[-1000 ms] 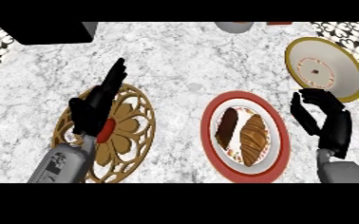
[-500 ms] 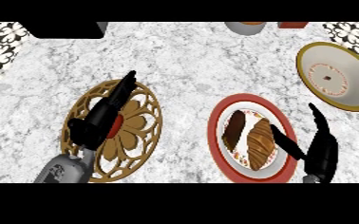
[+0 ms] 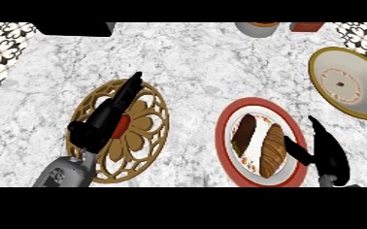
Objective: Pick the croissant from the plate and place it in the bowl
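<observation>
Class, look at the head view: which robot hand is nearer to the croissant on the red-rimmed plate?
The right robot hand. It sits at the plate's right edge, thumb reaching over the croissant. The left robot hand lies across the counter, over the wooden trivet.

Surface [image 3: 201, 68]: grey-white marble look, smooth. Trivet [image 3: 147, 126]: wood-like, brown, openwork, matt. Plate [image 3: 224, 140]: ceramic look w/ red rim, smooth. Croissant [image 3: 272, 148]: ridged brown crust. Bowl [image 3: 323, 68]: ceramic look, cream, gold rim. Hands: matt black.
</observation>
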